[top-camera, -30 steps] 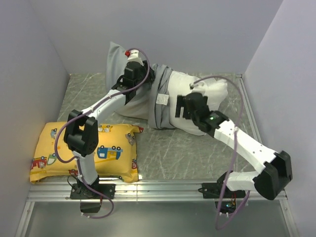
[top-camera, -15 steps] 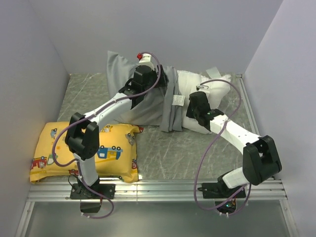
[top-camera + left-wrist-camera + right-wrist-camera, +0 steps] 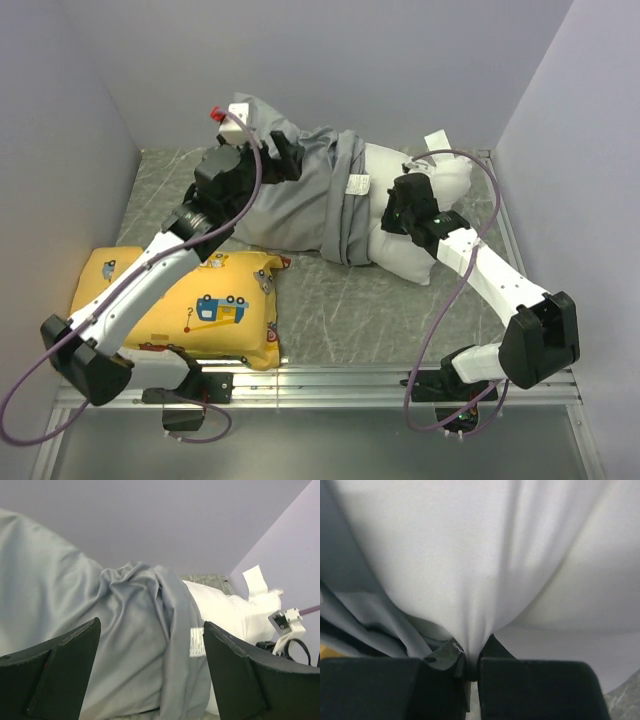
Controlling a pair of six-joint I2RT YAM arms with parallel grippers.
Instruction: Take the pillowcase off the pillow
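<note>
Two white robot arms with black joints

The left arm (image 3: 140, 285) and right arm (image 3: 490, 275) have smooth white shells between bulky black elbow and wrist housings. A thin purple cable (image 3: 261, 168) loops loosely along each arm. A small red cap (image 3: 214, 115) tops the left wrist. The fingers (image 3: 55, 680) are matte black blocks.

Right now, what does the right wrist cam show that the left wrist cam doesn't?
Only right wrist: the right gripper shut on a pinched fold of the white pillow, seen close up.
Only left wrist: the left gripper open with nothing between its fingers, and the small label at the cover's bunched edge.
Both: the grey pillowcase lying against bare white pillow.
</note>
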